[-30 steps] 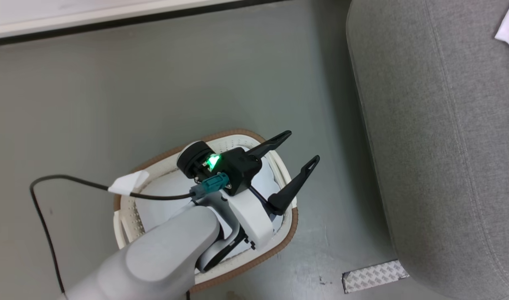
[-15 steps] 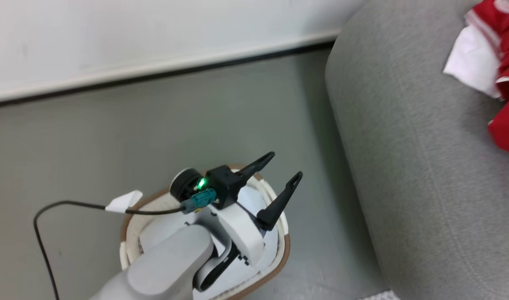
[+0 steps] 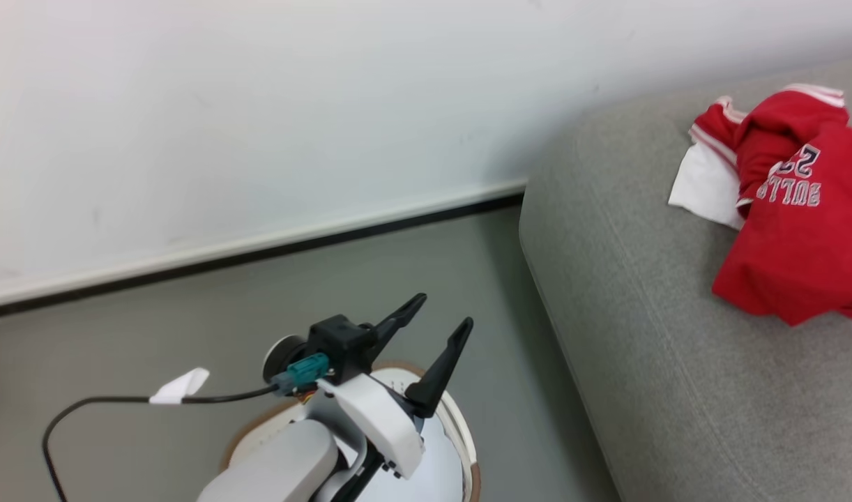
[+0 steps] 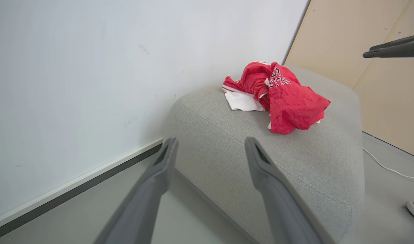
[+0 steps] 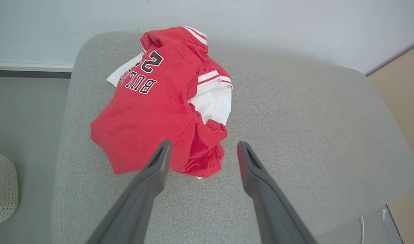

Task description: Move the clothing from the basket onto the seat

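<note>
Head view looks down from above the basket (image 3: 459, 429) toward the wall (image 3: 259, 104). Both wrist views face the sofa (image 4: 312, 162), sharing the red clothing (image 5: 152, 112); right one nearer.

Light was bright, soft and even in all three views, without glare. The white wall (image 3: 259, 104) washed out pale toward the upper left of the head view. A faint shadow darkened the floor (image 3: 499, 279) beside the seat (image 3: 642, 348). In both wrist views the near fingers (image 4: 142, 200) were blurred, the clothing (image 5: 152, 112) sharp, and the seat's edges bowed outward.
</note>
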Controlling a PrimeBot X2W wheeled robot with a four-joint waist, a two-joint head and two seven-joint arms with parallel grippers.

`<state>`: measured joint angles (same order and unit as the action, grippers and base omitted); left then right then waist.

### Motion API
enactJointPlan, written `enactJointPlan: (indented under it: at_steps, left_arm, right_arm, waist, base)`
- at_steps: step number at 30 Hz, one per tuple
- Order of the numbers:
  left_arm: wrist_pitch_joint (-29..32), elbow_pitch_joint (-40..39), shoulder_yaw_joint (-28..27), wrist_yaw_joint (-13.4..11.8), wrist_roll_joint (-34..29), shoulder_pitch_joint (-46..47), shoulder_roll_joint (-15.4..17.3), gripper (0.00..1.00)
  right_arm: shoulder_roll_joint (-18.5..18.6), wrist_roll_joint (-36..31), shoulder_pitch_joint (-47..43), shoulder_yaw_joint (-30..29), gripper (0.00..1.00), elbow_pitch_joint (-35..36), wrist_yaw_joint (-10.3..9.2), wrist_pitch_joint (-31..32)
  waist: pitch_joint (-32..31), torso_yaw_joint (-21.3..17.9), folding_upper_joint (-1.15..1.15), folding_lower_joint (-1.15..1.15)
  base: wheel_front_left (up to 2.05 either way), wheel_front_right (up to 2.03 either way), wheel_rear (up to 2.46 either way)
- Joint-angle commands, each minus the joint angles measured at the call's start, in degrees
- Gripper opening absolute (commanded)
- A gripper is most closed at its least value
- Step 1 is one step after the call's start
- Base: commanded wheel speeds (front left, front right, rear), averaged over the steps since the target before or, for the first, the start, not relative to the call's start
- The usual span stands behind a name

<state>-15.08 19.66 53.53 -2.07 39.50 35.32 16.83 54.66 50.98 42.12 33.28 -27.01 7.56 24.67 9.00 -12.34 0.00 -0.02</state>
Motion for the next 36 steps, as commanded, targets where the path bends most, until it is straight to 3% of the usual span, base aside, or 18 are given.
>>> enactJointPlan:
  at_steps: [1, 8, 11, 19, 27, 31, 36]
  left_arm:
    - [-0.1, -0.5, -0.9, -0.4, -0.4, -1.3, 0.5, 1.00]
    - [-0.1, -3.7, -6.1, -1.8, -1.0, -4.2, 2.2, 1.00]
    - [-0.1, -5.3, -9.0, -1.8, -0.3, -6.1, 3.1, 1.00]
    - [-0.1, -7.9, -20.1, -5.5, 2.7, -12.7, 4.6, 1.00]
    - [-0.1, -9.0, -27.3, -7.8, -1.1, -18.8, 5.8, 1.00]
    - [-0.1, -9.7, -31.4, -8.4, -3.0, -22.0, 4.4, 1.00]
    - [-0.1, -10.6, -37.4, -7.1, -6.4, -27.1, 1.2, 1.00]
  right_arm:
    - [0.6, 0.4, -1.3, -0.4, 1.00, 1.3, -0.14, -0.5]
    - [-0.4, -0.4, -4.0, -3.5, 1.00, 8.4, -0.14, -4.7]
    - [-0.5, -4.0, -5.0, -4.4, 1.00, 10.8, -0.14, -7.5]
    - [-11.2, -8.8, -11.0, -13.6, 1.00, 13.2, -0.14, -17.7]
    - [-24.1, -16.5, -22.8, -21.7, 1.00, 17.2, -0.14, -25.3]
    - [-32.2, -19.8, -29.4, -26.0, 1.00, 17.4, -0.14, -31.1]
    - [-38.5, -22.9, -34.7, -25.6, 1.00, 16.5, -0.14, -37.6]
  waist:
    - [-2.5, 0.9, 0.00, 0.02]
    - [-6.3, 4.2, 0.00, 0.02]
    - [-7.6, 5.8, 0.00, 0.02]
    - [-10.1, 9.7, 0.00, 0.02]
    - [-11.2, 13.1, 0.00, 0.02]
    - [-11.3, 14.6, 0.00, 0.02]
    - [-11.2, 15.5, 0.00, 0.02]
  base:
    - [0.00, 0.00, 0.00]
    - [0.00, 0.00, 0.00]
    - [0.00, 0.00, 0.00]
    - [0.00, 0.00, 0.00]
    - [0.00, 0.00, 0.00]
    - [0.00, 0.00, 0.00]
    - [0.00, 0.00, 0.00]
